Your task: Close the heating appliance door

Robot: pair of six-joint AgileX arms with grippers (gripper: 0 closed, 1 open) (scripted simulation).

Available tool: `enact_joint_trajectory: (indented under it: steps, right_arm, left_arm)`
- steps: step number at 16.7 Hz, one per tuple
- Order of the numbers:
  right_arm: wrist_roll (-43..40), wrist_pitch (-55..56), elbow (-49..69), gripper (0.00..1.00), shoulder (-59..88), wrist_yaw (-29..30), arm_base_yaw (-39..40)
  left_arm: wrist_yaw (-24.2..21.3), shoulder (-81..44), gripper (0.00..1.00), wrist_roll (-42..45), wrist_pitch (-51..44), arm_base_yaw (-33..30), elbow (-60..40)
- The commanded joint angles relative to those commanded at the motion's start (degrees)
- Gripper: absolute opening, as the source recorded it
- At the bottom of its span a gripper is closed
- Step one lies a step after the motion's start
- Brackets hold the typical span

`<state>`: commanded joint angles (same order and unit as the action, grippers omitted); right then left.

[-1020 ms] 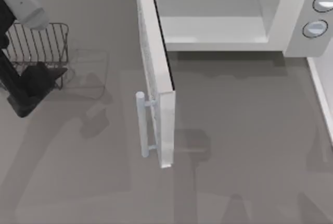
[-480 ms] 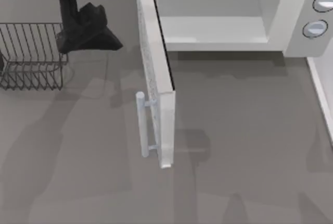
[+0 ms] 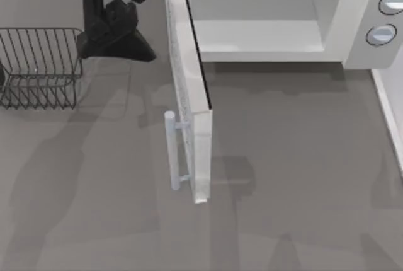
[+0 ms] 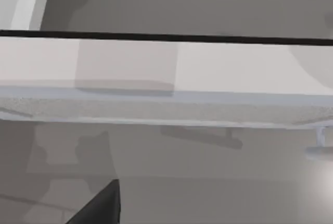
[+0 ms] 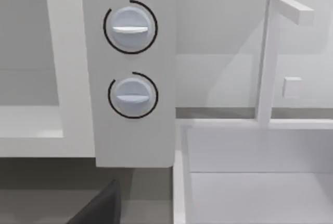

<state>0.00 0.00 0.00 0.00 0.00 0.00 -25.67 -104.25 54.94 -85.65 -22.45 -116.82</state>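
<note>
The heating appliance [image 3: 352, 16] is a white box at the back of the table, its pale cavity [image 3: 258, 12] open to view. Its door [image 3: 192, 101] stands wide open, swung out toward the front, with the pale bar handle [image 3: 170, 151] on its left face. My left gripper [image 3: 116, 38] hovers at the back left, a short way left of the door near its hinge end. In the left wrist view the door [image 4: 166, 86] runs across the picture with the handle [image 4: 320, 143] at one end. The right wrist view faces the two round knobs [image 5: 130, 26].
A dark wire rack [image 3: 38, 66] stands at the left, just beside my left gripper. A white basin with a tall spout [image 5: 268, 62] sits right of the appliance. Open grey tabletop [image 3: 296, 176] lies in front of the cavity.
My left arm swung from over the wire rack to the back, then edged right toward the door. The door has not moved.
</note>
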Motion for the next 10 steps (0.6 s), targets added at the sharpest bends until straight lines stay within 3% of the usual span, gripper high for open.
enact_joint_trajectory:
  steps: [4, 10]
  right_arm:
    - [0.0, 0.0, 0.0, 1.00, 0.0, 0.0, 0.0]
    - [0.0, 0.0, 0.0, 1.00, 0.0, 0.0, 0.0]
  left_arm:
    - [0.2, 0.2, 1.00, -0.7, 2.4, -0.7, 2.4]
    - [1.4, 0.6, 1.00, -4.8, 17.0, -4.6, 15.4]
